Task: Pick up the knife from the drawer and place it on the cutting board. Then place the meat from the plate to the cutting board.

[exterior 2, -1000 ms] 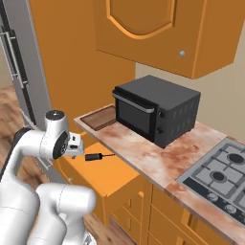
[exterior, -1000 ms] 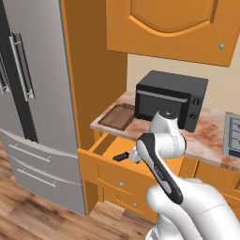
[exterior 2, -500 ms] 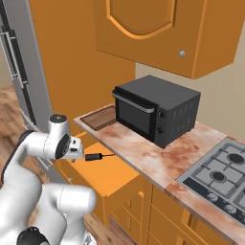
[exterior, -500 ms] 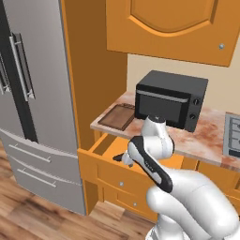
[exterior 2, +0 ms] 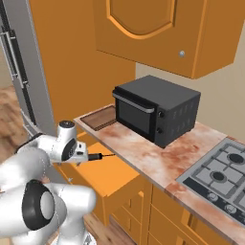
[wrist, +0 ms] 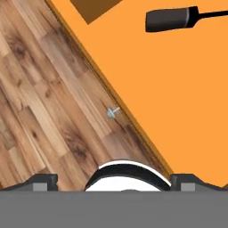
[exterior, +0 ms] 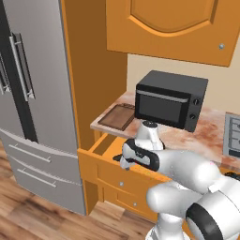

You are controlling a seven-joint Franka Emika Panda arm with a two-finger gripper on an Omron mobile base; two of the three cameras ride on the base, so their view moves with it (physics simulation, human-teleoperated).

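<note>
Smooth matt orange wood lines the drawer; inside it, the knife looks matt black; the knob on its front is silvery metal.

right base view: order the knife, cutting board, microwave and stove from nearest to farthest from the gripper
1. knife, lying in the open drawer just beside the hand.
2. cutting board, at the counter's left end, behind the drawer.
3. microwave, mid-counter to the right.
4. stove, at the far right.
</note>
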